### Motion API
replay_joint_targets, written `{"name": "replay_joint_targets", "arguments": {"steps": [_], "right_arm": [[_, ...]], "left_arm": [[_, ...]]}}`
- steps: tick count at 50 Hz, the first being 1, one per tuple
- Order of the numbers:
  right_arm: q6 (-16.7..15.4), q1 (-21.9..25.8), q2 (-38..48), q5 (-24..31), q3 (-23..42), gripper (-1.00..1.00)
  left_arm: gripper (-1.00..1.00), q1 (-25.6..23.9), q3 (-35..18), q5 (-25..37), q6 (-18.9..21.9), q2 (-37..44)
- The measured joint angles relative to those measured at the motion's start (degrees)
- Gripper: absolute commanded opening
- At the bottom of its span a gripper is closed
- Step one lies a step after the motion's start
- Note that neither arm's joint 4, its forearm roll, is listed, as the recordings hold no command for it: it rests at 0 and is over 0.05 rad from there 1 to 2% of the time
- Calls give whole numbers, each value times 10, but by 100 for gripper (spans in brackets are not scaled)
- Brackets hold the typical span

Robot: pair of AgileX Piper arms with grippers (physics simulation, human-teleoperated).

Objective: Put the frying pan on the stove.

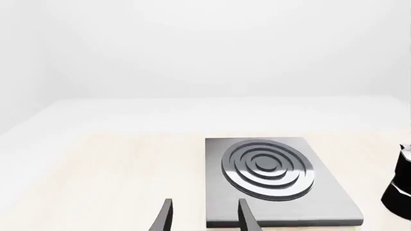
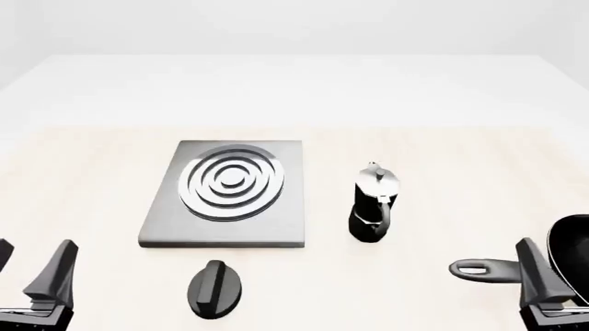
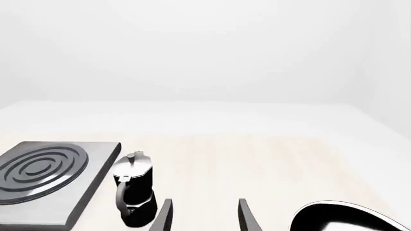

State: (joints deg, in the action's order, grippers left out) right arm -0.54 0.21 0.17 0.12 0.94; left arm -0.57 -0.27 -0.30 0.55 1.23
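Start of a pan-to-stove transfer, as judged from the layout. The round shallow black frying pan [image 2: 572, 256] with glossy pale-reflecting inside lies on the pale wooden table [image 2: 442, 138] at the near right edge of the front view, partly cut off by the frame; its long dark grey handle with end loop [image 2: 483, 269] points left toward the table's middle, so the handle is the likely grasp site. The right pincer [image 3: 204, 216] sits just beside the pan, fingers spread and empty, touching nothing that can be seen. The flat square grey metal stove with concentric silver rings [image 2: 225, 193] rests left of centre, well apart from the pan, its top bare. Between them stands the black-and-silver moka pot [image 2: 373, 205]; a carried pan would probably need to clear it. A small black oval knob [image 2: 214, 288] lies just in front of the stove. The left pincer [image 1: 204, 216] hovers near the stove's front edge, fingers spread, holding nothing.
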Motion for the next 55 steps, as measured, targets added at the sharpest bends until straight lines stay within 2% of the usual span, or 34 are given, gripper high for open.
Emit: {"name": "replay_joint_targets", "arguments": {"steps": [11, 18, 55], "right_arm": [[1, 4, 0, 7, 21, 100], [3, 5, -1, 19, 56, 100], [6, 19, -2, 141, 347, 100]], "left_arm": [[100, -7, -5, 2, 5, 5], [100, -12, -9, -3, 9, 14], [100, -54, -58, 8, 31, 52]]}}
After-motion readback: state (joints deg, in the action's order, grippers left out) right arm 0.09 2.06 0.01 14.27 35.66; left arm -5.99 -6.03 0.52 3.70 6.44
